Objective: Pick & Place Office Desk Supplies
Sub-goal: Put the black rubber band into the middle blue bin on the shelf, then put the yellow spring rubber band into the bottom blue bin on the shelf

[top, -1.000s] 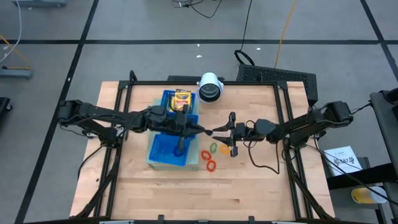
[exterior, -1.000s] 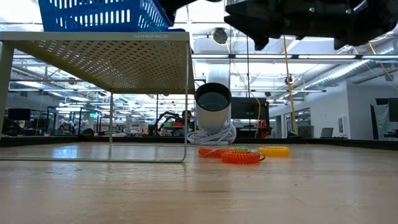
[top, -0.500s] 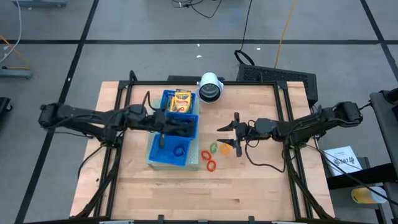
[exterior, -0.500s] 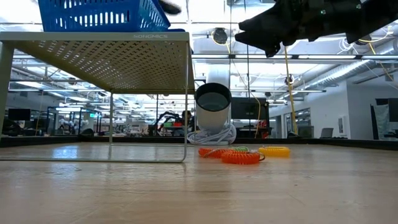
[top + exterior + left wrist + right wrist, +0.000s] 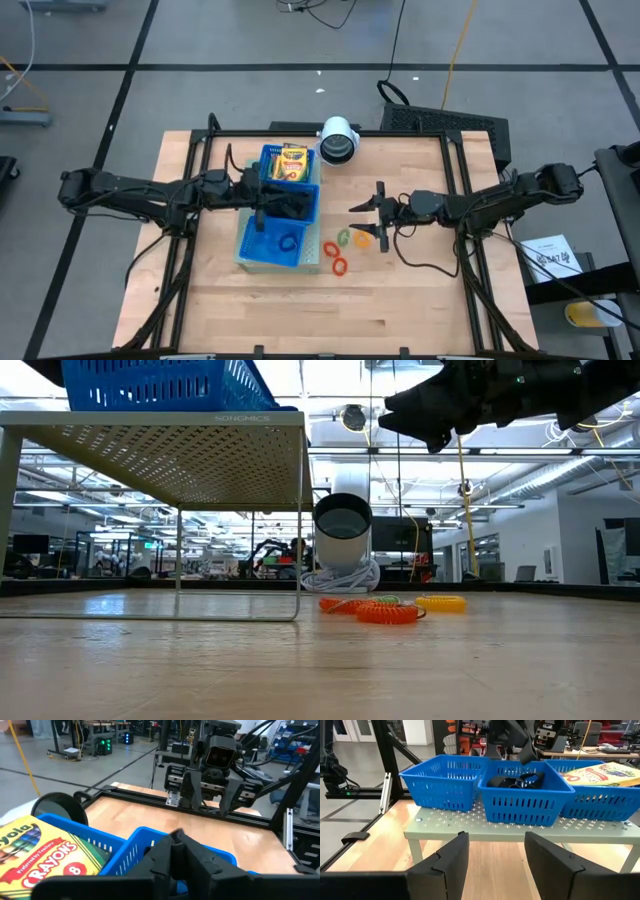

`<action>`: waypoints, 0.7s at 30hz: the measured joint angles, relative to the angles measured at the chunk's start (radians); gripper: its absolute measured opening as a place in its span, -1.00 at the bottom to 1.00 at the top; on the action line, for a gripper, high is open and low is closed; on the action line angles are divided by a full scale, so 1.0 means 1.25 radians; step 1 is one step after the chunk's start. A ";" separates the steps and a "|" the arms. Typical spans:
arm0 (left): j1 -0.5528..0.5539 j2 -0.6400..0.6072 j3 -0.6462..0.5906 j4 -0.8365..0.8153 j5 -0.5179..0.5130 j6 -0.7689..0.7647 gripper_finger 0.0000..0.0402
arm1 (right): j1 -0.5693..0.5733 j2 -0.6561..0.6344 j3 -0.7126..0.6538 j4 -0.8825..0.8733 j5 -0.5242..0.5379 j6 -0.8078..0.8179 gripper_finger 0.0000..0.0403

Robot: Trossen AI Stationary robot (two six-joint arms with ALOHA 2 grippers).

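Since a second ago left gripper (image 5: 262, 216) pulled back over tray (image 5: 254, 254), fingers pressed together, empty; right gripper (image 5: 376, 213) spread beside rings (image 5: 338, 250) on table, next probably drop and pinch one.

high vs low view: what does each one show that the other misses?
Only the high view: inside the blue tray, with the crayon box, black clips and a ring; the left gripper over it.

Only the low view: the underside of the perforated white shelf under the tray, and the room behind.

Both: the rings on the table, the white cylinder, and the open right gripper above the rings.
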 joint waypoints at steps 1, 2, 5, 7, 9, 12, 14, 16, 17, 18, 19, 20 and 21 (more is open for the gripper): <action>0.000 0.000 0.000 -0.001 -0.001 -0.006 -0.75 | 0.000 0.000 0.000 -0.004 0.000 0.000 -0.09; 0.000 0.000 0.001 -0.005 -0.002 -0.013 -0.70 | 0.000 0.000 0.000 -0.008 0.000 0.000 -0.09; 0.000 0.000 0.002 -0.006 -0.002 -0.034 -0.49 | 0.000 0.000 0.000 -0.020 0.000 0.000 -0.09; 0.000 0.000 0.003 -0.006 0.003 -0.044 -0.32 | 0.000 0.000 0.000 -0.026 0.000 0.000 -0.09; 0.000 0.000 0.003 -0.007 0.004 -0.044 -0.14 | 0.000 0.000 0.000 -0.029 0.000 0.000 -0.08; 0.000 0.000 0.003 0.000 0.003 -0.023 0.09 | 0.000 0.000 0.000 -0.049 0.000 0.001 -0.07; 0.000 -0.003 0.003 0.014 -0.005 -0.006 0.20 | 0.000 0.000 0.000 -0.088 0.000 0.017 -0.07; 0.000 -0.021 0.003 0.025 -0.011 -0.002 0.30 | 0.000 0.000 0.000 -0.158 -0.001 0.047 -0.08; 0.000 -0.027 0.004 0.037 -0.012 -0.002 0.33 | 0.000 0.000 0.000 -0.203 -0.001 0.062 -0.08; 0.000 -0.032 0.005 0.042 -0.012 -0.002 0.36 | 0.000 0.000 0.000 -0.251 0.000 0.078 -0.08; 0.000 -0.036 0.005 0.040 -0.012 0.001 0.39 | 0.000 0.001 0.000 -0.298 0.000 0.095 -0.08; 0.000 -0.038 0.005 0.038 -0.012 0.006 0.41 | 0.000 0.006 0.000 -0.337 0.001 0.114 -0.08; 0.000 -0.038 0.005 0.038 -0.012 0.008 0.42 | 0.000 0.014 0.000 -0.366 0.004 0.132 -0.08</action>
